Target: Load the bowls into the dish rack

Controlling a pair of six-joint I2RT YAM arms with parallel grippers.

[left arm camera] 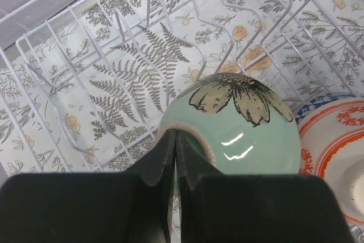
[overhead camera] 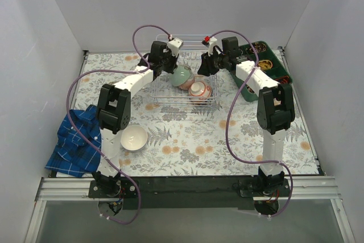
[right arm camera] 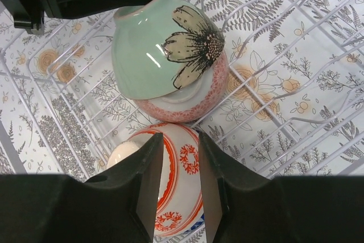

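The dish rack stands at the back middle of the table. In it, a mint green bowl with a flower drawing leans on a pinkish-red patterned bowl, beside an orange-red patterned bowl. My left gripper is shut on the foot ring of the mint green bowl. My right gripper is open just above the orange-red bowl, its fingers clear of the bowl. The pinkish-red bowl lies under the mint bowl. A plain white bowl sits on the table at the left.
A dark green compartmented tray with dishes stands at the back right. A blue plaid cloth lies at the table's left edge. Upright rack wires surround both grippers. A blue-and-white rim peeks out behind the orange-red bowl.
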